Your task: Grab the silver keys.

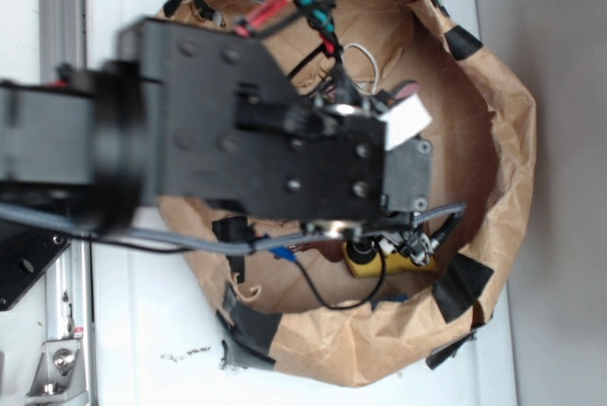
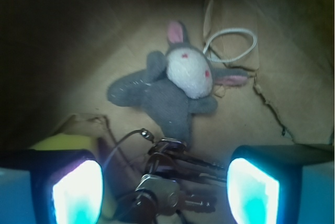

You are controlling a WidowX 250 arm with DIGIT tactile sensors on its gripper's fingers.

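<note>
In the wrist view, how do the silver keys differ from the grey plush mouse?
The silver keys are a small shiny metal bunch, partly silver, partly dark brown; the plush mouse is bigger, soft and grey, with a white face and pink ears. The keys lie between the fingers of the open gripper; the mouse lies sprawled beyond them. Both rest on brown paper.

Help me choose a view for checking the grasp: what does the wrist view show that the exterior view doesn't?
Only the wrist view shows the silver keys lying between the open end effector fingers, with the grey plush mouse beyond. Only the exterior view shows the whole brown paper bag with black tape patches, and the arm covering its middle. Both show the paper floor and a yellow object.
</note>
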